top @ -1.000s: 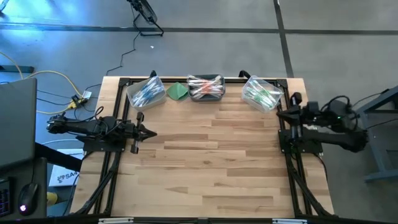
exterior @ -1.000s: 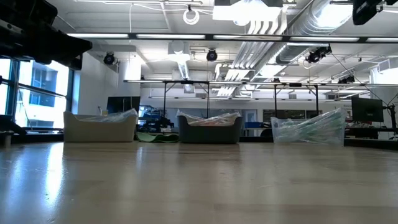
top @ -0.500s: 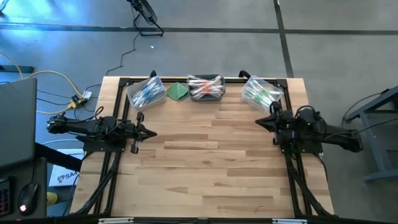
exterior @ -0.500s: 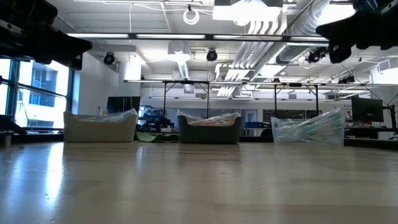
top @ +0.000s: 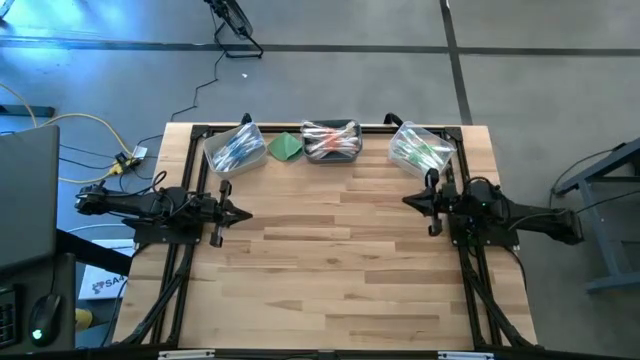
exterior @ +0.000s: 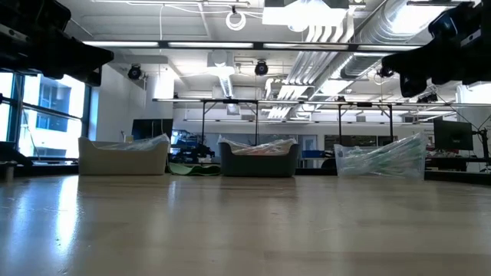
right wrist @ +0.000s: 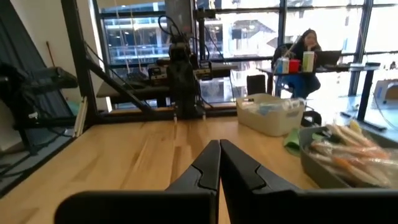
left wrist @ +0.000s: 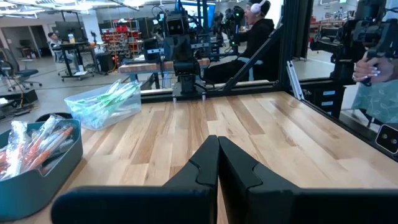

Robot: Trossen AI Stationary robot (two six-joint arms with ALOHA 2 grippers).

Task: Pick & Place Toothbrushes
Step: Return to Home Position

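Lying bundled in three bins (exterior: 258, 167) along the tabletop's (top: 340, 260) upper edge in the overhead frame, the toothbrushes (top: 331, 141) sit well above the left jaws and right jaws, both pinched shut and empty, the right nearer the green ones at upper right.

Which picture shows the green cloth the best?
The high view. It looks straight down on the whole green cloth, lying between the pale bin and the dark bin. The low view shows only a thin green strip; the right wrist view, a bit beside a bin; the left wrist view, nothing.
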